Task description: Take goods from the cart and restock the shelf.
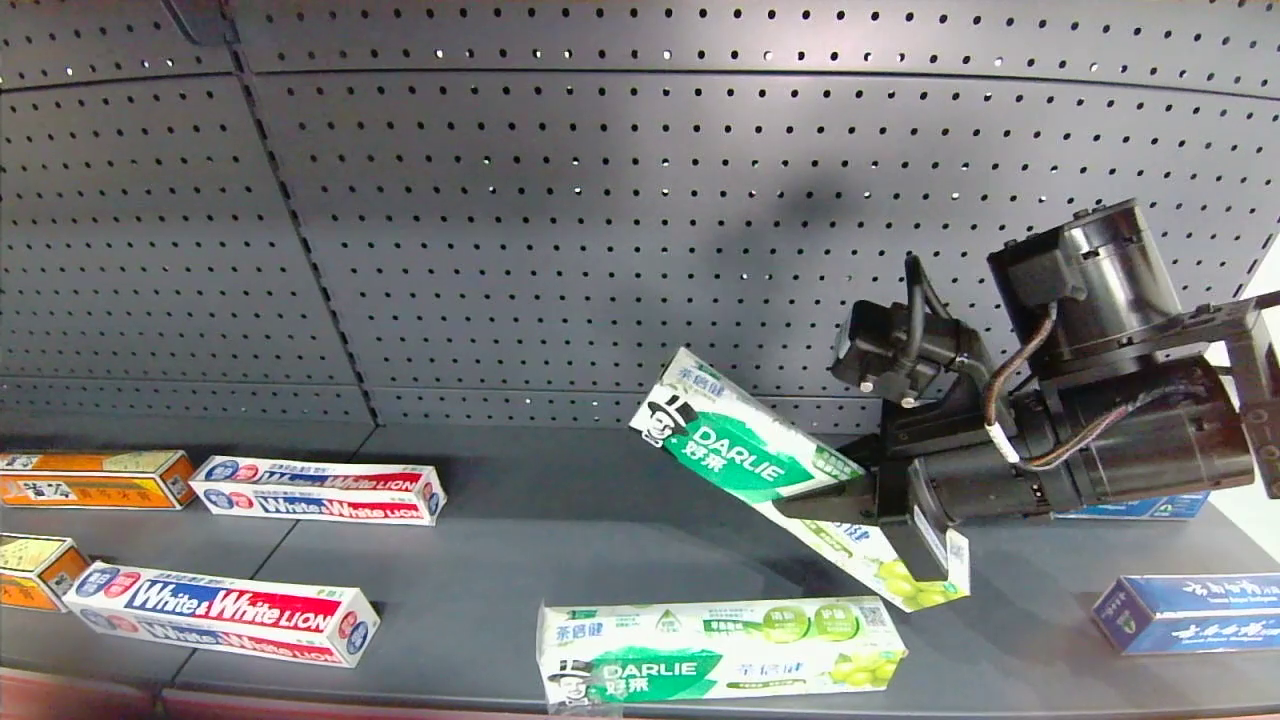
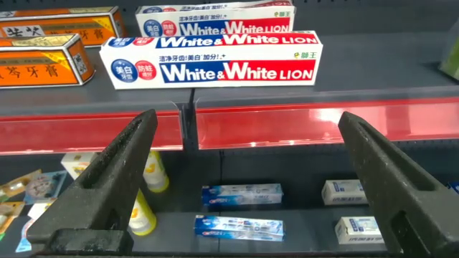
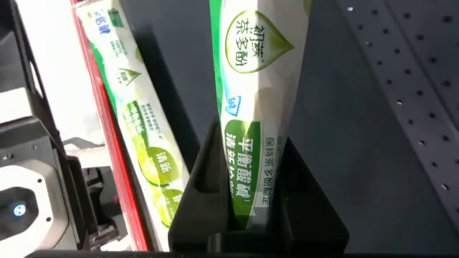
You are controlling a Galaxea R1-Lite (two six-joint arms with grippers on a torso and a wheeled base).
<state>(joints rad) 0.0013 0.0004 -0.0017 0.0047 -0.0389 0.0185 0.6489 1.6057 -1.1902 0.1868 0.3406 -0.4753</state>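
The green toothpaste box is tilted over the shelf, right of centre in the head view, clamped by the right jaws. A matching box lies flat at lower centre. The left jaws stand wide apart before a white toothpaste box.

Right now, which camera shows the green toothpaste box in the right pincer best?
The head view: it shows nearly the whole green toothpaste box, tilted over the shelf, with the right pincer shut on its lower part. The right wrist view shows just a close stretch between the fingers. The left wrist view faces the red-and-white boxes.
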